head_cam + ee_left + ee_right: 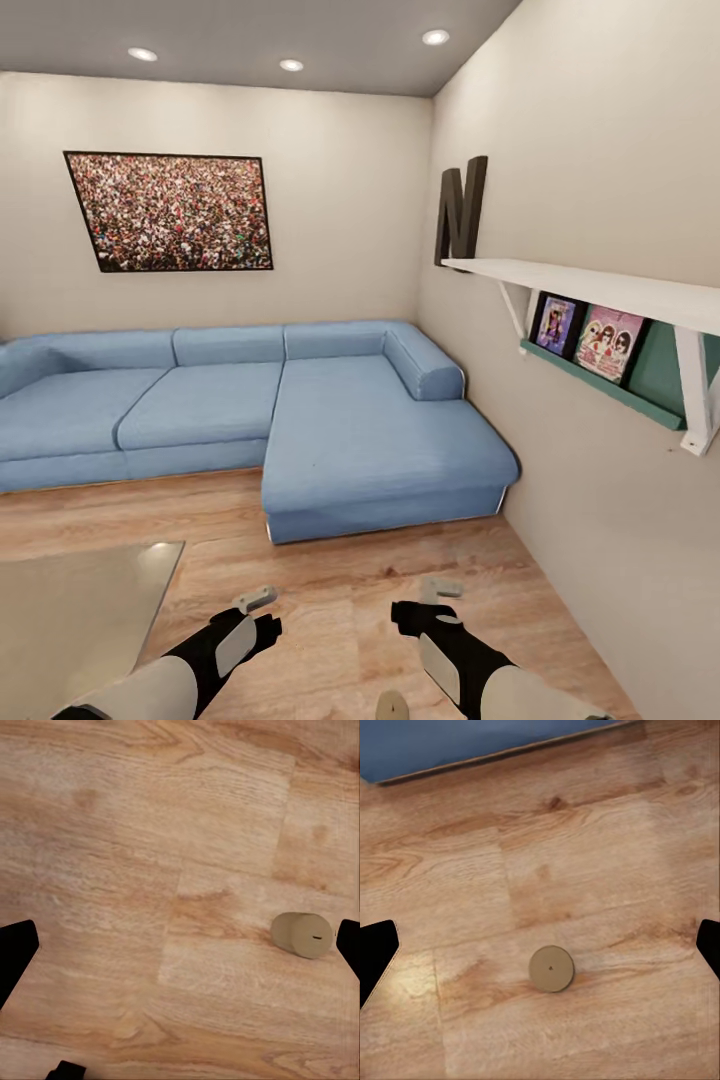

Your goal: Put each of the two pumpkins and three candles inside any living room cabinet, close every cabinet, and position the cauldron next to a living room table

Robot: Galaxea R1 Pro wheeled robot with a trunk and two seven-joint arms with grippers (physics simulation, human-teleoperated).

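Observation:
One candle (392, 705), a short tan-cream cylinder, stands on the wooden floor between my two arms at the head view's lower edge. The right wrist view looks down on the candle's (551, 968) round top with its wick dot. In the left wrist view the candle (301, 935) sits near one dark fingertip (349, 945). My left gripper (262, 612) and right gripper (425, 600) both hang open above the floor, holding nothing. A corner of the glossy grey table (70, 610) shows at lower left. The pumpkins, the cabinet and the cauldron are out of view.
A blue L-shaped sofa (340, 420) fills the far side of the room. On the right wall hangs a white shelf (600, 290) with picture frames under it. Wooden floor (340, 580) lies between the sofa and my arms.

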